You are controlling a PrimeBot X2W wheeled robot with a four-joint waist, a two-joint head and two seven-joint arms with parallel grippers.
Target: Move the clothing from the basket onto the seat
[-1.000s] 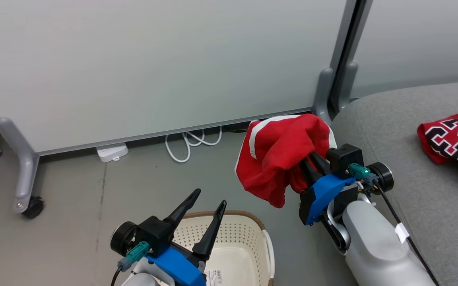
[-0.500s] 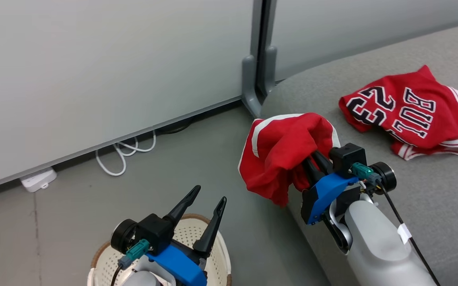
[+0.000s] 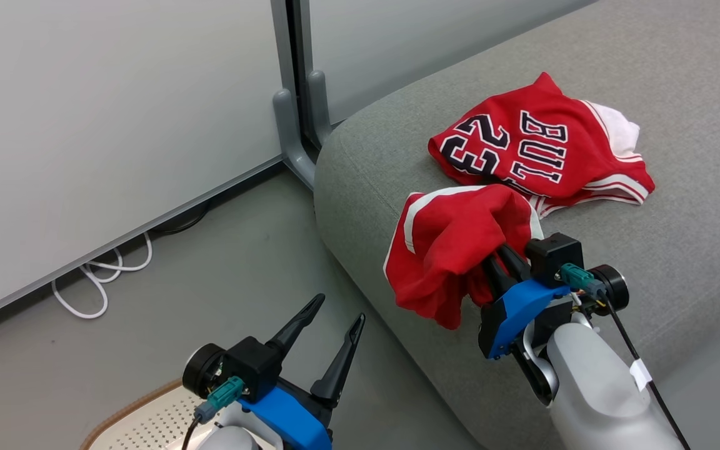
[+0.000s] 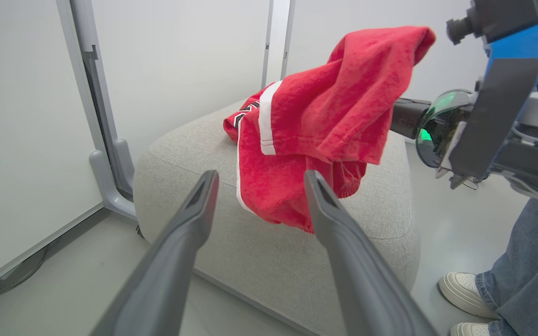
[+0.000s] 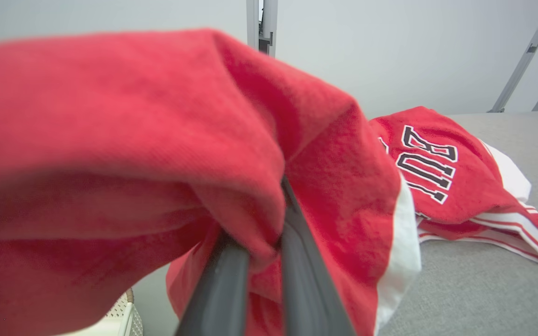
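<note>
The right gripper is pinched tight on a bunched fold of the red garment, its fingers nearly meeting with cloth squeezed between them. Taking a gathered fold rather than an edge probably keeps the limp fabric from slipping, and it leaves the rest draped over and around the fingers, white stripe outward. The arm holds it raised above the near-left corner of the seat, so the hanging hem clears the cushion edge; whether the lowest fold brushes the fabric I cannot tell. At about 1 o'clock from it in the head view the jersey lies crumpled on the seat, numerals up, which suggests half the job is done and this garment may be the last. Letting go here would risk it sliding off the rounded corner to the floor, so a drop further in, toward 1 or 2 o'clock beside the jersey, looks safer. The left gripper is spread wide with nothing in it, held low at 7 o'clock by the basket, likely to stay out of the working arm's way. A person's shoe rests on the floor at 4 o'clock in the left wrist view, well apart from the cloth.
</note>
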